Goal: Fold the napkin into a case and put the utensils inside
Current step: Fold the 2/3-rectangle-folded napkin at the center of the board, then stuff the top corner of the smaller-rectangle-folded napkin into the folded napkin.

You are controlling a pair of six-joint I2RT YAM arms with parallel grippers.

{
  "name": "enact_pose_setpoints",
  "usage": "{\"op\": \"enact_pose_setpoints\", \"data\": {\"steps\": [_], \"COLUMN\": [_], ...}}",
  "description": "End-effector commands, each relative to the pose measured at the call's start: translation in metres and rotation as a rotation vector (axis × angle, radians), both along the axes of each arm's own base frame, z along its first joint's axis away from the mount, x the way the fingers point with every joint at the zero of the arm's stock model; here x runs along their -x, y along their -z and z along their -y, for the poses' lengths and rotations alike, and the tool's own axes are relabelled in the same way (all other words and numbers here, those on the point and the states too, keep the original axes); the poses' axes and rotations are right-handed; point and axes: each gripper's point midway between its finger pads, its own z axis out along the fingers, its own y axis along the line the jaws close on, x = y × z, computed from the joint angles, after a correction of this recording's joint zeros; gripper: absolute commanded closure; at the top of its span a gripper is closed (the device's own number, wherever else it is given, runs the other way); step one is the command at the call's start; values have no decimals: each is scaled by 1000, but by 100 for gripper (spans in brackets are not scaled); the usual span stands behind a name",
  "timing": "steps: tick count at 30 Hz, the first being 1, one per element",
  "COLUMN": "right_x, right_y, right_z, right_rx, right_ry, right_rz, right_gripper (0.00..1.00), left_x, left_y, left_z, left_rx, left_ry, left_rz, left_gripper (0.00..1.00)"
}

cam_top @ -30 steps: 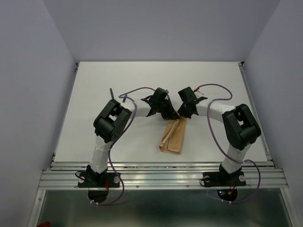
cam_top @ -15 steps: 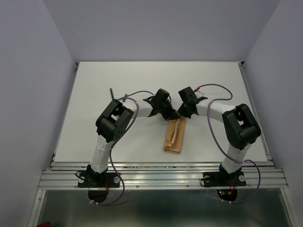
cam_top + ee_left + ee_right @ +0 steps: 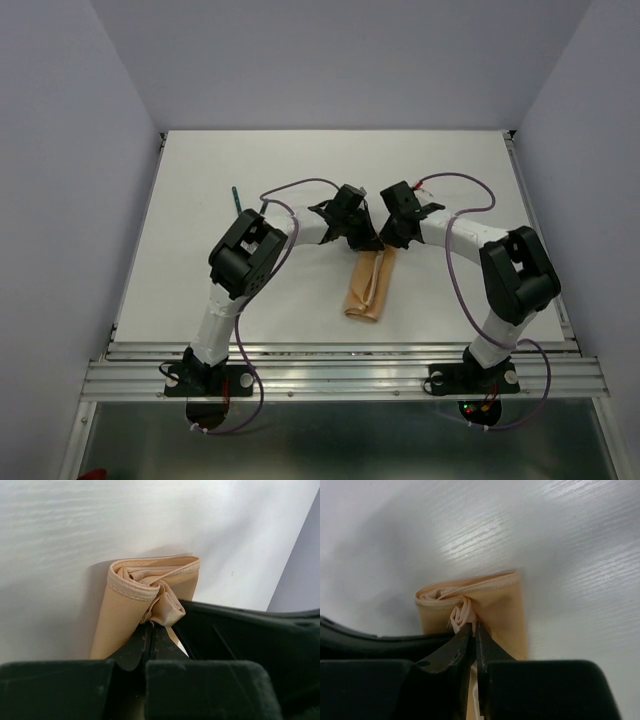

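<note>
Nearest me, my two arms rise from the near edge of the white desk [image 3: 190, 290], the left arm [image 3: 240, 265] at 7 o'clock and the right arm [image 3: 515, 275] at 5 o'clock, and both bend inward toward the middle. Between them, a little toward the right arm, lies the case [image 3: 368, 292]: peach-tan cloth folded into a narrow oblong, flat on the desk, its long side running from 6 o'clock up toward 1 o'clock. Its near end lies free, and its far end is where both my jaws meet it. My left jaws come in from 10 o'clock and are closed tight, the fingertips [image 3: 136, 645] pinching a small crumpled tuck of cloth at the case's layered end, where the hemmed edges curl over one another. My right jaws come in from 2 o'clock and are all but closed, with only a thin slit between them, their tips nipping a little bunched fold at that same end. The two sets of jaws sit close beside each other but apart. Farther off, at 11 o'clock past my left elbow, a slim dark green utensil handle [image 3: 236, 196] lies on the bare desk, well apart from the case. I cannot tell which utensil it is.
</note>
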Motion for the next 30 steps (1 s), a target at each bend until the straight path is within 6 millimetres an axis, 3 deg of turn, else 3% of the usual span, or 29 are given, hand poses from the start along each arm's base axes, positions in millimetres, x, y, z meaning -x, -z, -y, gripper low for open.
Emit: {"op": "enact_pose_setpoints", "data": {"steps": [1,5,9,16,20,27,30], "right_x": [3,3,8,37,65,82,81], "right_y": [-32,-56,-65,-49,-25,-25,-33], "right_z": [5,16,33,66,81,74,62], "right_rx": [22,72,147,255,233,181,151], "right_ry": [-59,-96,-131,-144,-109,-189,-285], "right_rz": [65,139,166,112,47,52,77], "right_gripper": [86,76,71,67,68,72,73], "left_x": [2,-1,0,3,10,38,40], "left_y": [2,2,-1,-2,0,14,11], "left_z": [10,15,19,26,27,25,21], "left_rx": [-10,-21,-21,-29,-28,-109,-119], "left_ry": [166,219,297,485,569,748,755], "left_rz": [103,128,154,200,227,260,286], "left_gripper": [100,100,100,100,100,100,100]}}
